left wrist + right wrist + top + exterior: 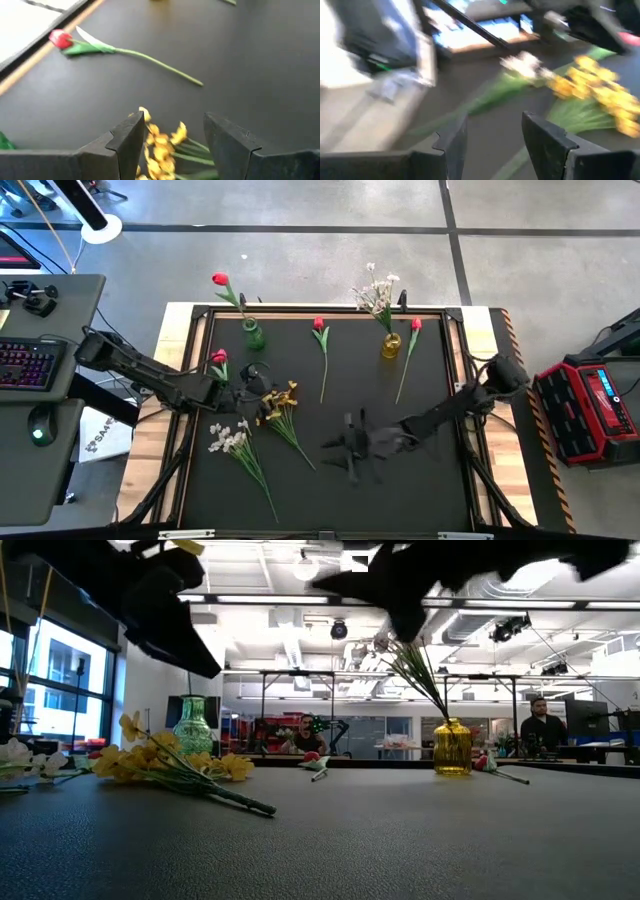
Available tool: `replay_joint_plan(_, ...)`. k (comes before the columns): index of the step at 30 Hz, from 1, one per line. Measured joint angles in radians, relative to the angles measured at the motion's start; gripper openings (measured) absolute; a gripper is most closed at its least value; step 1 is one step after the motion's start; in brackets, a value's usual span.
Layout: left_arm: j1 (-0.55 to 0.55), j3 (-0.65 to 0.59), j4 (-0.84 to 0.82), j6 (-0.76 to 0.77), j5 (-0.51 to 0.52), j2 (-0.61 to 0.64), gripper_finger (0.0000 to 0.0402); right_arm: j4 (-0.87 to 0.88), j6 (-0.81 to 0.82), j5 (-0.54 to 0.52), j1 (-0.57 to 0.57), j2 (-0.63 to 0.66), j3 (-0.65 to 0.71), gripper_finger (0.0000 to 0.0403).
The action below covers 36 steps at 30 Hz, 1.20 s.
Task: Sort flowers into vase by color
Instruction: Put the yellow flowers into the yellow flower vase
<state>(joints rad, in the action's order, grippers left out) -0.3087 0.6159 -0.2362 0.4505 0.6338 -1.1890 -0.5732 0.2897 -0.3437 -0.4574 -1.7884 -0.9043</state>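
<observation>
A green vase [253,333] [193,725] near the far edge holds one red tulip [220,280]. A yellow vase [390,345] [452,747] holds a white spray [377,290] [410,662]. Two red tulips [320,326] [415,325] lie flat between and beside the vases, and a third [218,359] lies by the left arm. A yellow spray [280,400] [162,150] and a second white spray [228,438] [525,62] lie on the mat. My left gripper [256,394] [175,125] hangs open above the yellow blossoms. My right gripper [345,445] [492,125] is open over the mat, right of both sprays.
The black mat [420,480] sits in a wooden frame [175,360]. A desk with a keyboard [25,365] stands left of the table, and a red case [590,405] right of it. People sit in the room behind, in the low view.
</observation>
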Motion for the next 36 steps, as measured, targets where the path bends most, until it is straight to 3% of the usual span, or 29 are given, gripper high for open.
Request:
replay_joint_plan(7,-0.124,0.0,-0.103,0.192,0.012,0.014,0.0193,0.576,0.114,-0.033,0.061,-0.197,-0.398,0.02)
replay_joint_plan(12,-0.225,0.0,-0.192,0.326,0.061,0.013,0.0193,0.826,0.216,-0.032,0.097,-0.37,-0.671,0.0243)
replay_joint_plan(17,-0.314,0.0,-0.27,0.438,0.127,0.013,0.0193,1.018,0.295,-0.041,0.119,-0.535,-0.904,0.0242)
replay_joint_plan(23,-0.375,0.0,-0.291,0.482,0.19,0.013,0.0193,1.197,0.389,-0.067,0.155,-0.661,-1.105,0.0207)
replay_joint_plan(28,-0.391,0.0,-0.291,0.482,0.227,0.013,0.0193,1.241,0.387,-0.035,0.185,-0.685,-1.133,0.0168)
replay_joint_plan(36,-0.393,0.0,-0.292,0.482,0.267,0.013,0.0193,1.263,0.373,-0.035,0.182,-0.684,-1.114,0.0027)
